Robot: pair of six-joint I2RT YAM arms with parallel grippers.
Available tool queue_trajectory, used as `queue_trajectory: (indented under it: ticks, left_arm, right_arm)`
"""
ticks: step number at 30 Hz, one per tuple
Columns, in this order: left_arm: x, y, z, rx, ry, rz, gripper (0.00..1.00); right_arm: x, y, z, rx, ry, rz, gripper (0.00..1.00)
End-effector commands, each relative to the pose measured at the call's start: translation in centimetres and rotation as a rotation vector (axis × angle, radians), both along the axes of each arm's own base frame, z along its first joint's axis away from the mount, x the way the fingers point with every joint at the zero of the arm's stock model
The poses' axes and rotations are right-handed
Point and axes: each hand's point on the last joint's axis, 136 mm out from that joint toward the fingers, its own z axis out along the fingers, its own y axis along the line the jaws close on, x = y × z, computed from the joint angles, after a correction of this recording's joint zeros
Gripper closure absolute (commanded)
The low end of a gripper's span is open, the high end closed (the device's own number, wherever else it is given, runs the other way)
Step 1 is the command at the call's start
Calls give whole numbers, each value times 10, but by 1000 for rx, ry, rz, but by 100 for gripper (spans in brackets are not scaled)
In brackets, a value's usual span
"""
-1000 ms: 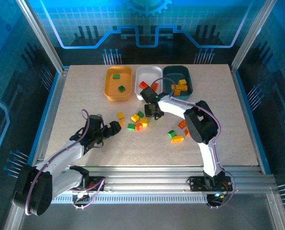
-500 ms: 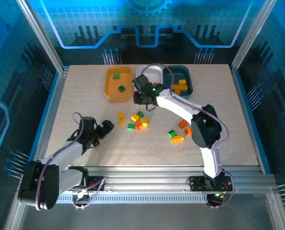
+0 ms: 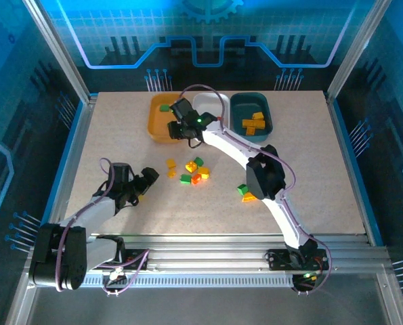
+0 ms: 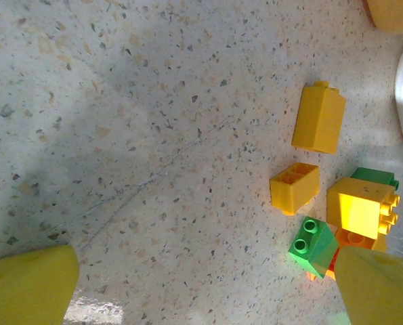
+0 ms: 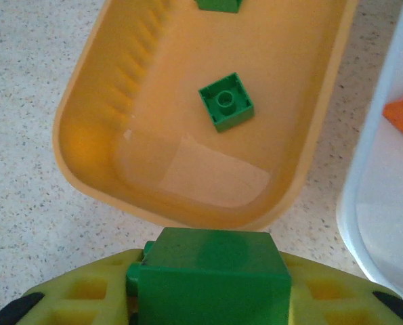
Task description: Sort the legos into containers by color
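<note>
Right hand (image 5: 211,305) grips a smooth-sided green brick (image 5: 211,267) near the orange-yellow tray (image 5: 86,176).

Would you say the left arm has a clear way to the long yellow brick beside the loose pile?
Probably yes: the left claw is open, only bare table lies before the long yellow brick, and no other brick touches it.

The right arm reaches far to the upper centre of the overhead frame, the right hand (image 3: 179,126) clamped on a green brick (image 5: 211,276), while the left arm lies low at lower left, the left hand (image 3: 151,180) spread wide.
</note>
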Motion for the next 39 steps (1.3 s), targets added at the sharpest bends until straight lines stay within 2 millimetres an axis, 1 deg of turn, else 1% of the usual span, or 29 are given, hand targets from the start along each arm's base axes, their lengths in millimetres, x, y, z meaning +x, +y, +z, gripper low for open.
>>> queue_trajectory:
  ticks: [1,5,6,8,9,10,13,16,17,18,19,20,21,24,26,27,30,32,35,37,39]
  left_arm:
    - [-26,-17,-24,-72,89,-66,1]
    - [-28,-19,-24,-88,95,-75,1]
    - [-28,-21,-24,-93,96,-80,1]
    - [-28,-23,-22,-101,93,-95,1]
    - [-29,-24,-21,-104,94,-107,1]
    - [-29,-25,-19,-105,88,-116,1]
    - [-28,-26,-13,-102,62,-131,1]
    - [-26,-26,-4,-90,24,-144,1]
    - [-25,-26,-1,-74,16,-152,1]
    - [-24,-24,0,-47,18,-155,1]
    - [-22,-24,1,-22,18,-161,1]
    - [-19,-24,3,3,22,-168,2]
    - [-15,-25,6,20,22,-176,2]
    - [1,-31,12,77,8,-197,5]
    - [14,-36,13,136,16,-212,7]
    - [20,-38,10,163,39,-225,10]
    - [39,-39,1,249,123,-258,13]
    - [48,-33,-7,330,184,-267,14]
    - [57,-33,-13,396,221,-285,15]
    - [60,-35,-14,389,229,-281,15]
    - [59,-43,-12,357,213,-284,15]
  right_arm:
    - [11,13,2,19,-25,53,61]
    - [27,20,-10,15,-27,73,58]
    - [32,22,-15,15,-31,74,54]
    - [38,22,-15,21,-34,74,33]
    - [40,19,-11,15,-38,60,29]
    - [40,17,-5,16,-44,57,28]
    - [35,12,21,25,-69,48,26]
    - [18,5,53,21,-107,61,27]
    - [11,-2,63,12,-117,55,27]
    - [3,-9,67,5,-116,46,27]
    - [-6,-16,73,6,-116,40,28]
    - [-15,-26,75,6,-108,26,28]
    - [-25,-38,73,-2,-99,3,29]
    - [-56,-77,58,-23,-77,-63,29]
    - [-76,-104,45,-40,-61,-111,29]
    - [-86,-119,38,-49,-55,-138,29]
    - [-112,-160,22,-93,-45,-202,29]
    - [-127,-183,17,-119,-51,-234,28]
    - [-140,-207,10,-135,-46,-251,28]
    - [-146,-227,6,-172,-33,-300,28]
    - [-151,-258,-1,-230,5,-399,28]
